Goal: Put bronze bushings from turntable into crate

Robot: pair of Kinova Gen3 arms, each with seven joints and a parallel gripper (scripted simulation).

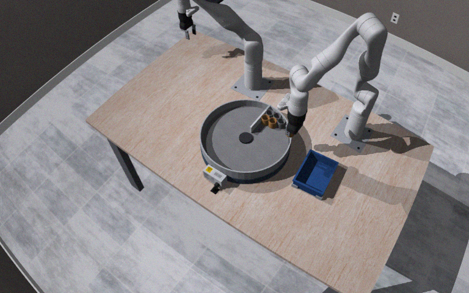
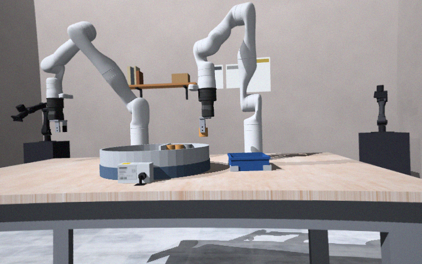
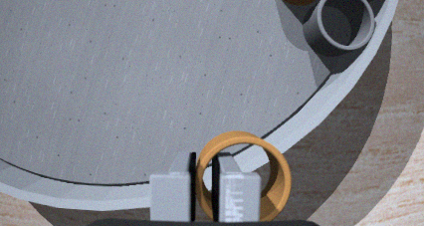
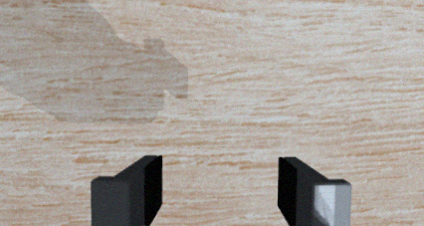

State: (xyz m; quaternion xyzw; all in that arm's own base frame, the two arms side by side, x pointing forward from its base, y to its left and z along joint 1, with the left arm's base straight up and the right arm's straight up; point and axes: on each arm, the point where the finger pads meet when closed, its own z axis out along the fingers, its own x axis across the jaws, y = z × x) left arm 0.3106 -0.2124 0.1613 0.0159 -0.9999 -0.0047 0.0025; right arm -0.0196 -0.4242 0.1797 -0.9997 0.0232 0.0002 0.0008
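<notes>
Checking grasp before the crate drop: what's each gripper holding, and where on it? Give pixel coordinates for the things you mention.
Left gripper (image 2: 202,130) (image 3: 204,186): a bronze bushing (image 2: 203,134) (image 3: 285,186), pinched by one side of its wall, one finger inside the bore. Right gripper (image 1: 190,33) (image 2: 61,126) (image 4: 220,186): nothing.

1. Lower than the left gripper (image 1: 290,135) (image 2: 203,131) (image 3: 203,176) and toward picture-left in the exterior view, a white rectangular control box (image 1: 213,177) (image 2: 135,176) carries a yellow sticker (image 1: 209,169) (image 2: 126,163) and a pale printed label with a barcode (image 2: 122,178); its print is too small to read.
2. Behind that claw, higher and toward picture-right, a white wall sheet with a yellow header band (image 2: 263,76) and two smaller white sheets with grey header bands (image 2: 219,78) (image 2: 231,78) show no legible words.
</notes>
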